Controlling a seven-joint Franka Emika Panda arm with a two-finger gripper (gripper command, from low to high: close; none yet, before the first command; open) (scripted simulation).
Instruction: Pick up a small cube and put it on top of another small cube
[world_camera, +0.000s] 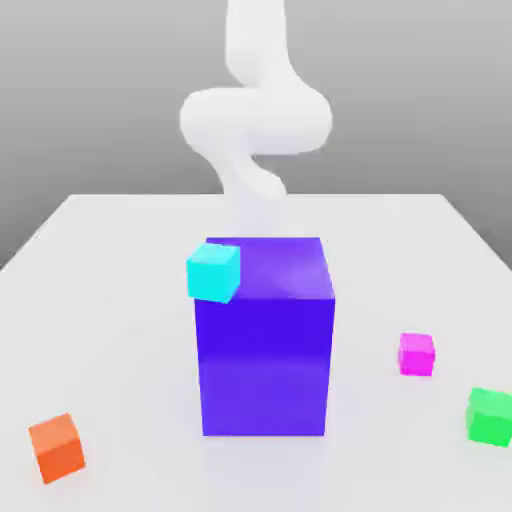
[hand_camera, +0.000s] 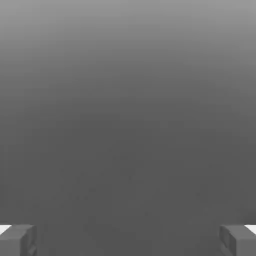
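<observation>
exterior view: magenta cube (world_camera: 416, 355) stands near green cube (world_camera: 490, 417).

Looks out past the open gripper (hand_camera: 128, 241), with gray fingers (hand_camera: 21, 241) set well apart. Has small white patches (hand_camera: 4, 228) just beside the gripper, one at the outer side of each finger. Opens onto a smooth gray backdrop (hand_camera: 128, 115) beyond the gripper, darkens near it and fades gradually to lighter gray away from it.

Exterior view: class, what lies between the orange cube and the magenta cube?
The big blue-purple block stands between the orange cube and the magenta cube, as the exterior view shows.
</observation>
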